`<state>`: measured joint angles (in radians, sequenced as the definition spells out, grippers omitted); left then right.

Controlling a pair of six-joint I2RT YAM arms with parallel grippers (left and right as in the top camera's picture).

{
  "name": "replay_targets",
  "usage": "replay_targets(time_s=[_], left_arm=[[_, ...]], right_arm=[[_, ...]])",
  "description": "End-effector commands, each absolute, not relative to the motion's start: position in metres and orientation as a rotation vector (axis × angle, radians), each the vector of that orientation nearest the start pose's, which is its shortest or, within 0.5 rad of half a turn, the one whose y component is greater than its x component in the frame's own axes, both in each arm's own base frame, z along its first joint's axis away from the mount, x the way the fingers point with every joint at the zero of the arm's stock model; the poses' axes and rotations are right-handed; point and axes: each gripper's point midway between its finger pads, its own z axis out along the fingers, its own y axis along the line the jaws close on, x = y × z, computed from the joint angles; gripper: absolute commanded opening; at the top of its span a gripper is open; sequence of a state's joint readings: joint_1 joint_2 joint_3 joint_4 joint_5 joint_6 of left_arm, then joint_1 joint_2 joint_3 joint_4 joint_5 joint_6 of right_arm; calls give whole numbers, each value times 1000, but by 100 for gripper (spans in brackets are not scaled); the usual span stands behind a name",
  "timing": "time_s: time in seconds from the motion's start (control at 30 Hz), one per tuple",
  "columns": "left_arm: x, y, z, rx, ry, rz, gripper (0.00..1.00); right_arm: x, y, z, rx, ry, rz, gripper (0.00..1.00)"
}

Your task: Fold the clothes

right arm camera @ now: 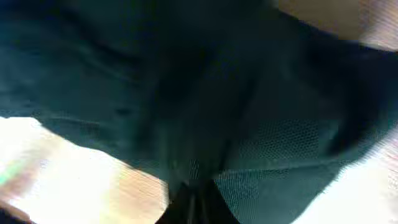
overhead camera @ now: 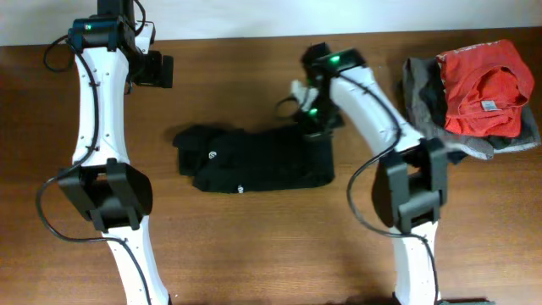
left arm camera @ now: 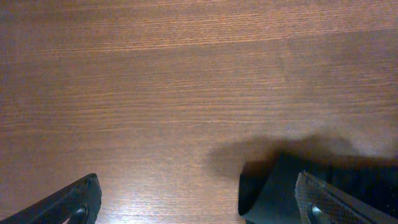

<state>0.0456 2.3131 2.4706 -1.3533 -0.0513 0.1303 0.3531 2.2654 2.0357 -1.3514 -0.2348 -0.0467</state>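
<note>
The black garment point(overhead camera: 254, 159) lies bunched and partly folded in the middle of the table, with a small white logo point(overhead camera: 212, 154) near its left end. My right gripper point(overhead camera: 315, 119) is at its upper right corner. In the right wrist view the fingers point(right arm camera: 196, 205) are shut on black fabric point(right arm camera: 186, 93), which fills most of the frame. My left gripper point(overhead camera: 157, 69) is open and empty over bare wood, up and left of the garment. The left wrist view shows its wide-apart fingers point(left arm camera: 199, 211) and a corner of the black garment point(left arm camera: 273, 193) at the lower right.
A red shirt point(overhead camera: 484, 89) with a white neck label lies on a grey garment point(overhead camera: 419, 89) at the far right of the wooden table point(overhead camera: 254, 246). Both arm bases stand at the front edge.
</note>
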Motion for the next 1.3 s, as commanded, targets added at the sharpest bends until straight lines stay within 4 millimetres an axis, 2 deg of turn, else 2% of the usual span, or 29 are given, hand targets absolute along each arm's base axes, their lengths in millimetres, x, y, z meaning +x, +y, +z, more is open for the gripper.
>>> replay_targets(time_s=[0.0, 0.1, 0.3, 0.37, 0.53, 0.7, 0.93, 1.1, 1.27], left_arm=[[521, 32, 190, 83, 2735, 101, 99], [521, 32, 190, 83, 2735, 101, 99], [521, 32, 190, 83, 2735, 101, 99], [521, 32, 190, 83, 2735, 101, 99], [521, 32, 190, 83, 2734, 101, 99], [521, 32, 190, 83, 2735, 101, 99], [521, 31, 190, 85, 2734, 89, 99], [521, 28, 190, 89, 2733, 70, 99], [522, 28, 190, 89, 2733, 70, 99]], right_arm=[[394, 225, 97, -679, 3020, 389, 7], [396, 226, 95, -648, 3015, 294, 8], [405, 207, 94, -584, 3028, 235, 8], [408, 194, 94, -542, 3046, 218, 8], [415, 142, 93, -381, 3115, 169, 8], [417, 108, 93, -258, 3156, 167, 4], [414, 114, 93, -280, 3160, 166, 4], [411, 131, 95, -327, 3151, 210, 4], [413, 153, 106, -382, 3107, 221, 4]])
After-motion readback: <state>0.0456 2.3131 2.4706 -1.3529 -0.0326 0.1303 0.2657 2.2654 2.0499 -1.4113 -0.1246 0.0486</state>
